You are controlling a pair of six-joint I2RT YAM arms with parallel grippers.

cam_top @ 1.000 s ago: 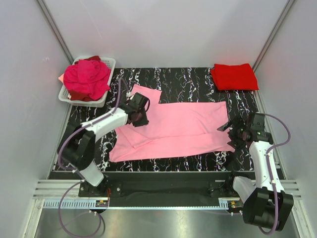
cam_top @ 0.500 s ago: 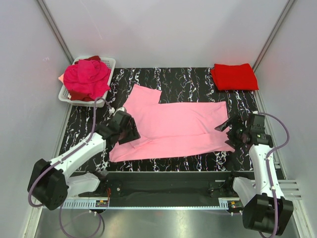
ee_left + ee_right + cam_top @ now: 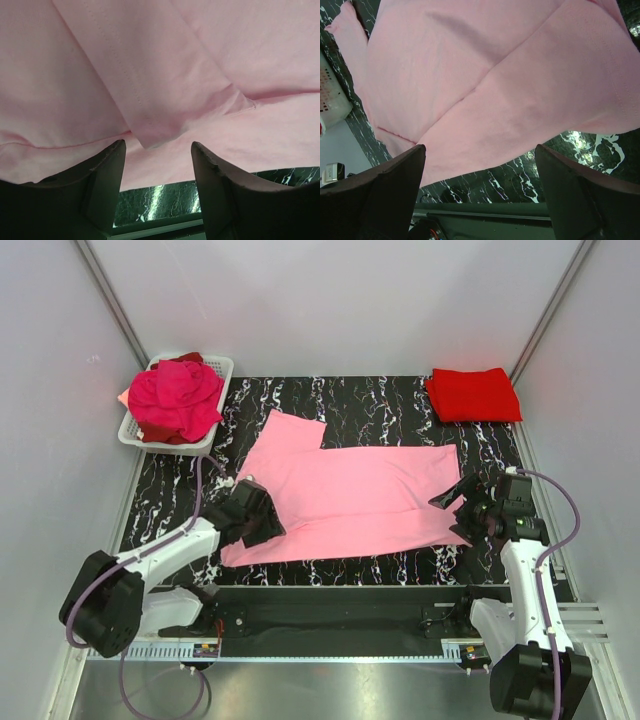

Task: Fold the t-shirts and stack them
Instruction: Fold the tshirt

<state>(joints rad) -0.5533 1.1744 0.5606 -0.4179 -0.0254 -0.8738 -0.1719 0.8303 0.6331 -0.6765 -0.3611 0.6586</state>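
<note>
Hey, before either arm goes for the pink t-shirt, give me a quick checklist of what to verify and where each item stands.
Left gripper open and empty: ok, jaws apart over the near-left corner of the pink t-shirt.
Right gripper open and empty: ok, jaws wide by its right edge.
Pink t-shirt lying flat: ok, one flap folded over.
Folding finished: not ok, it is spread wide.
Red folded t-shirt free to stack on: ok, far right corner.
Either gripper touching cloth: cannot tell.

One pink t-shirt (image 3: pixel 350 490), one red t-shirt (image 3: pixel 473 394), one basket (image 3: pixel 224 370) holding a magenta heap (image 3: pixel 175 398).
</note>
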